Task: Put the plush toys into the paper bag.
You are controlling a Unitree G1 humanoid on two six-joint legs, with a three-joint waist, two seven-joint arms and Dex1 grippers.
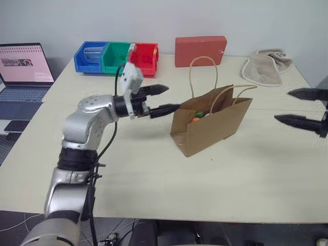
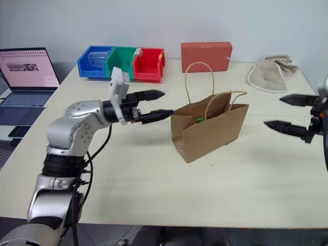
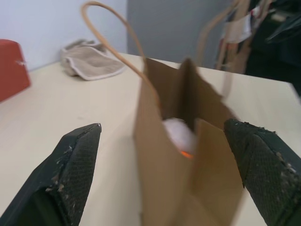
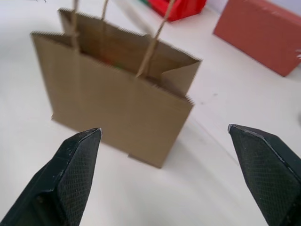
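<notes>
The brown paper bag stands upright and open-mouthed in the middle of the table, its twine handles up. Inside it I see the plush toys: a bit of orange and green at the mouth, and in the left wrist view the white egg toy with orange below it. My left gripper is open just left of the bag's top edge, pointing at it, nothing between its fingers. My right gripper is open and empty, well off to the bag's right.
A red rectangular box and a beige towel lie at the table's far side. Blue, green and red bins stand at the back left. A laptop sits on a side desk at the left.
</notes>
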